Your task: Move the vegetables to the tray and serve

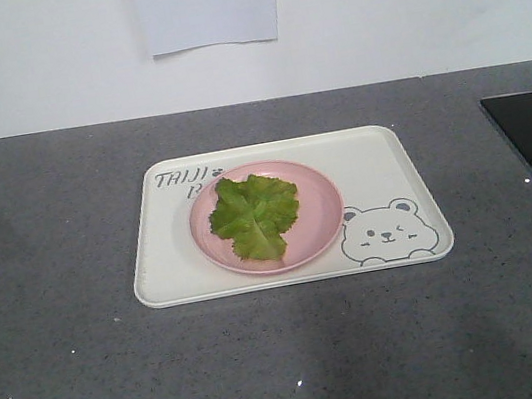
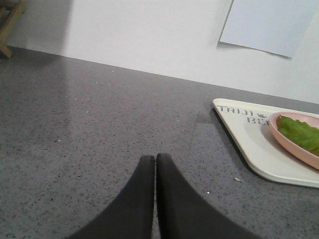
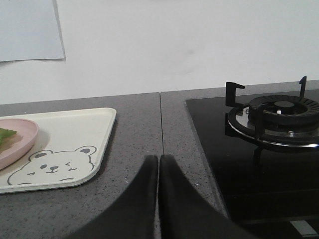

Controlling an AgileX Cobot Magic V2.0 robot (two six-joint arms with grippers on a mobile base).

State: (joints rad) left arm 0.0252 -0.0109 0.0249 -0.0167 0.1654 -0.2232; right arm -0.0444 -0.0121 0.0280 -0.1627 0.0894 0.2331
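A green ruffled lettuce leaf, the vegetables (image 1: 255, 216), lies on a round pink plate (image 1: 322, 231) that stands on the cream tray (image 1: 382, 166) with the bear drawing. In the left wrist view the tray (image 2: 249, 142), plate (image 2: 294, 144) and vegetables (image 2: 299, 132) are at the right edge, and my left gripper (image 2: 155, 158) is shut and empty over bare counter to their left. The right wrist view has the tray (image 3: 75, 129) and plate (image 3: 22, 134) on the left, a sliver of vegetables (image 3: 5, 133), and my right gripper (image 3: 158, 158) shut and empty, right of the tray. Neither gripper appears in the front view.
The tray sits on a grey speckled counter (image 1: 58, 293). A black gas hob (image 3: 259, 164) with a burner and pan supports (image 3: 274, 112) lies to the right. A white wall with a taped paper sheet (image 1: 207, 6) closes the back. A wooden object (image 2: 10, 20) stands far left.
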